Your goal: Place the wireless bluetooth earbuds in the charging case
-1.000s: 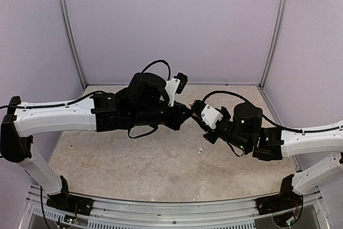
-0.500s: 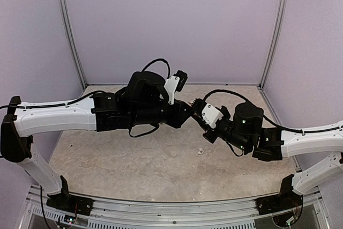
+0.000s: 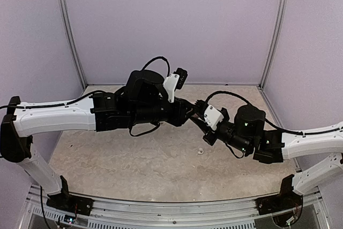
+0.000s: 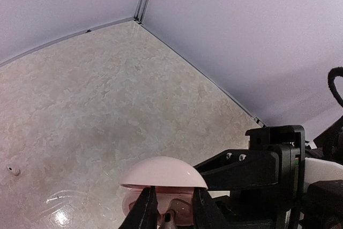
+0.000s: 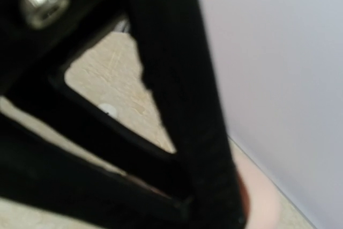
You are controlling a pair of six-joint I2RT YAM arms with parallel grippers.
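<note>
Two grippers meet in mid-air at an open charging case [image 4: 130, 203]
Right gripper [image 3: 199, 110] is pressed shut on the pink case and holds it above the table [image 3: 134, 159], with the lid [image 4: 163, 171] raised. Left gripper [image 4: 170, 210] sits at the case mouth, its fingers [image 4: 146, 213] a little apart, with a small pale earbud [image 4: 169, 219] in the gap; whether they touch it I cannot tell. A second earbud [image 3: 201, 151] lies alone on the table, well apart from the case

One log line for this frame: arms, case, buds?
stage: bud insertion | right gripper: shut on charging case, lid open | left gripper: over case, pale earbud between jaws, grip unclear | loose earbud: on table
</note>
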